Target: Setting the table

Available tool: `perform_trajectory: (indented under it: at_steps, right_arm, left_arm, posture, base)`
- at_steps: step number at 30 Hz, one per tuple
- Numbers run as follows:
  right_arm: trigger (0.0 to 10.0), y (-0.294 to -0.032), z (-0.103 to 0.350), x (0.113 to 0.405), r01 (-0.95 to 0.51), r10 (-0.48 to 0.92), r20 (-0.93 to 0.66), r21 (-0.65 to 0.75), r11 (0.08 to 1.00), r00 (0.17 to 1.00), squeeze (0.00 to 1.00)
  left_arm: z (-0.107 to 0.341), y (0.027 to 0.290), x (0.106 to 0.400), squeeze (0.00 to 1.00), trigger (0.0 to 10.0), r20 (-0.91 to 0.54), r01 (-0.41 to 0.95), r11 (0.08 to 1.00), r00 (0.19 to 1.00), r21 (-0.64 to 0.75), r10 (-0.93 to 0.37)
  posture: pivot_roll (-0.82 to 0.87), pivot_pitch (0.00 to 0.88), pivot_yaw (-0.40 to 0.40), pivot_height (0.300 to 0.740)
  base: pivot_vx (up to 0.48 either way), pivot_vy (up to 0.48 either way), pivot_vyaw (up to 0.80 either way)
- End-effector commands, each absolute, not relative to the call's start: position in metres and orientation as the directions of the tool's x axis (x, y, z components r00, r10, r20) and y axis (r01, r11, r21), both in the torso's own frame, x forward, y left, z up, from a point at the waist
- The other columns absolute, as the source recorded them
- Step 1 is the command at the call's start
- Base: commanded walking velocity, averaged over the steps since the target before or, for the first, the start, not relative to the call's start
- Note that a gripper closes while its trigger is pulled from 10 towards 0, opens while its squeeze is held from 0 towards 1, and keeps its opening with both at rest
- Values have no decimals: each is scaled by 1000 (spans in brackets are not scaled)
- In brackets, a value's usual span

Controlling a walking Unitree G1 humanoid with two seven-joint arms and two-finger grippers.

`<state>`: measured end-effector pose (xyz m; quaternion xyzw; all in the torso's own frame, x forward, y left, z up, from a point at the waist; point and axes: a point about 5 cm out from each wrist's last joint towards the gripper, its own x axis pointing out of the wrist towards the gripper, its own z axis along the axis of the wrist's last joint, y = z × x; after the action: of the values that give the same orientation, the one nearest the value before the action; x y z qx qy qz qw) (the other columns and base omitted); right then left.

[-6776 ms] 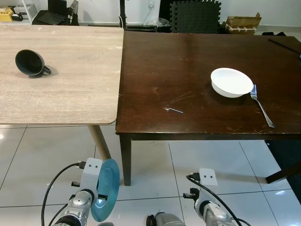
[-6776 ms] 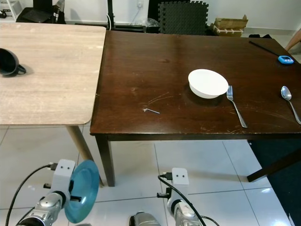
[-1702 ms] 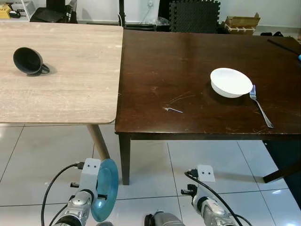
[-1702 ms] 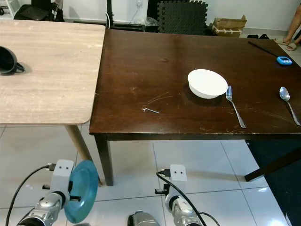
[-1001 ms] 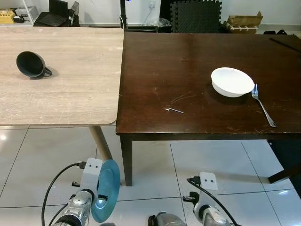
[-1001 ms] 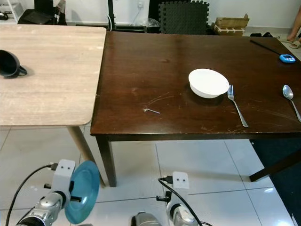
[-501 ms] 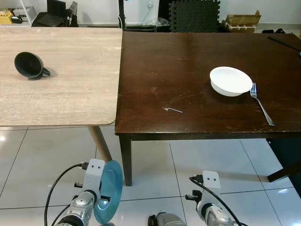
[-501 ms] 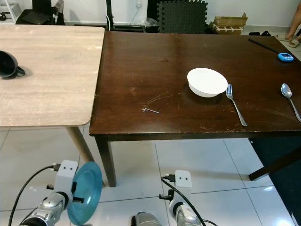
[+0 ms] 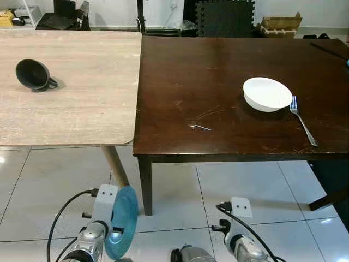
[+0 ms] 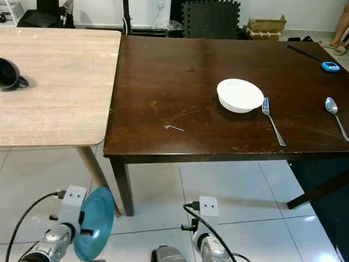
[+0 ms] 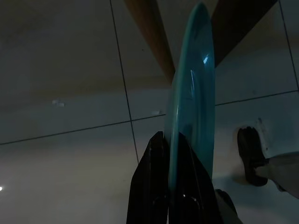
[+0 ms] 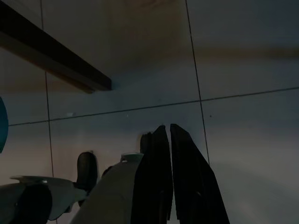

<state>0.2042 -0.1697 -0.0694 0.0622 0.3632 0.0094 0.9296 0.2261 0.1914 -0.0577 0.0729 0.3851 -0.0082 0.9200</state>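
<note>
Teal plate (image 11: pixel 192 107) is being gripped on edge between the closed fingers of the left gripper (image 11: pixel 169 154), held low over the floor tiles, in front of the dark table (image 9: pixel 218 71). Compared with half a second ago, it is being held slightly farther from that table. The right gripper (image 12: pixel 167 140) is being hung nearly closed, empty; its arm is being cut off by the frame.

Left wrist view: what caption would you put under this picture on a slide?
The left claw grips a teal plate by its rim, held edge-on above the tiled floor.
</note>
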Motion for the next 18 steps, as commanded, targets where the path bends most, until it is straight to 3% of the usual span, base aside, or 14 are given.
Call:
perform_trajectory:
  at_steps: [1, 18]
  right_arm:
    - [10000, -171, -71, 201, 34, 61, -689, 122, 992, 722, 0]
    - [10000, -170, -71, 203, 17, 73, -693, 123, 992, 717, 0]
  left_arm:
    - [-62, 192, 220, 0, 10000, -728, 60, 991, 684, 121, 47]
    - [-60, 187, 224, 0, 10000, -720, 65, 991, 693, 114, 38]
  posture:
    - [67, 28, -5, 740]
    - [72, 34, -12, 740]
  base:
    - [0, 0, 0]
    - [0, 0, 0]
